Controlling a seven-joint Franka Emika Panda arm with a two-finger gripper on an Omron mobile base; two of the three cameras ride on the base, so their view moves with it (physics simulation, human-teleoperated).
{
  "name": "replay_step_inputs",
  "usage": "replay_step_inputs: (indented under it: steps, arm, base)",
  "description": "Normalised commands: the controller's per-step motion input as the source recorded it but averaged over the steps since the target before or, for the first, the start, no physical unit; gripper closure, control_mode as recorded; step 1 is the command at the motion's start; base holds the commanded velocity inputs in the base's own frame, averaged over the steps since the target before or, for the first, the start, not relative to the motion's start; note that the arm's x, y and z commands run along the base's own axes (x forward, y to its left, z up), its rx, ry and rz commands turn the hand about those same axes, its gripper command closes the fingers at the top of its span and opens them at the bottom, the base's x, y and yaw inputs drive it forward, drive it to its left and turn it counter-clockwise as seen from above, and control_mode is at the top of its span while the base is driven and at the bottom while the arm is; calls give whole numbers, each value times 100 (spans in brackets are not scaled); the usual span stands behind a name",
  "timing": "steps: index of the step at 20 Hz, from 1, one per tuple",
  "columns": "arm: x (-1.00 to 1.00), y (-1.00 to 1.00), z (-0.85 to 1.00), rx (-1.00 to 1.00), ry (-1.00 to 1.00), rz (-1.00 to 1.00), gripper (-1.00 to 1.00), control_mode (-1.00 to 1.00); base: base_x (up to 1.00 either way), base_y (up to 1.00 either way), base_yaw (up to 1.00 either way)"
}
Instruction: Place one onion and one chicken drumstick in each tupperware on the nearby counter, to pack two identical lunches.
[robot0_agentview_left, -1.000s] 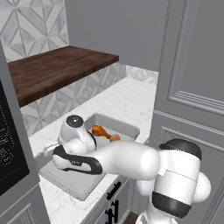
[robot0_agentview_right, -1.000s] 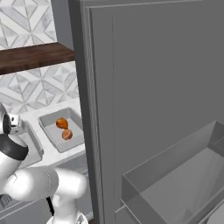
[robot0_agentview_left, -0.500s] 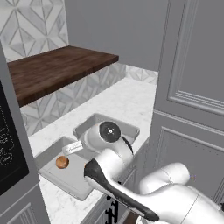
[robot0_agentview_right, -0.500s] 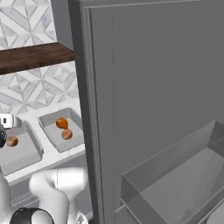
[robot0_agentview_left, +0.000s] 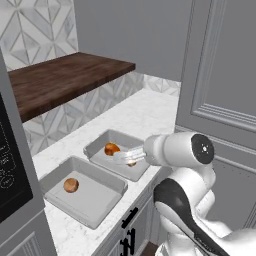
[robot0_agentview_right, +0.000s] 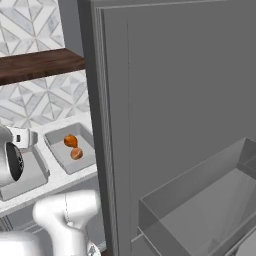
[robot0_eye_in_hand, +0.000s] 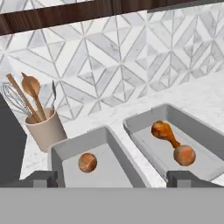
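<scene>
Two grey tubs sit side by side on the white marble bench (robot0_agentview_left: 150, 112), below the dark wooden shelf (robot0_agentview_left: 60, 80). Taking the utensil pot (robot0_eye_in_hand: 45, 129) as landmark: the near tub (robot0_eye_in_hand: 56, 153) sits just beside it, the far tub (robot0_eye_in_hand: 205, 135) is next along, on the side away from the pot, w/ a narrow strip of bench between the two rims.

Near tub (robot0_agentview_left: 102, 172): holds one onion (robot0_eye_in_hand: 88, 162), alone on the tub floor, apart from the walls. Same onion (robot0_agentview_left: 71, 185) in the left base view.

Far tub (robot0_agentview_left: 107, 140): holds one drumstick (robot0_eye_in_hand: 164, 131), thick end toward the back wall, bone end pointing at a second onion (robot0_eye_in_hand: 184, 155) which touches or nearly touches it; can't tell which. In the right base view both lie close together in that tub (robot0_agentview_right: 82, 132), drumstick (robot0_agentview_right: 70, 141) above onion (robot0_agentview_right: 76, 154).

Pot holds wooden spoons and a whisk, stands on the bench against the patterned tile wall.

Gripper (robot0_agentview_left: 126, 156) hangs in the air in front of the two tubs, about level with the gap between them, jaws wide apart, nothing between them. Not touching either tub
</scene>
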Motion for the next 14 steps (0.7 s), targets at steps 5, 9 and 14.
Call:
replay_step_inputs:
  steps: [5,9,14]
  arm:
    - [-53,-65,74,1,3,-19,-100,-100]
    - [-16,-100,2,0,0,-19,-100,-100]
    - [-13,-69,-10,0,0,-18,-100,-100]
  base:
    - [0,0,0]
    - [0,0,0]
    - [0,0,0]
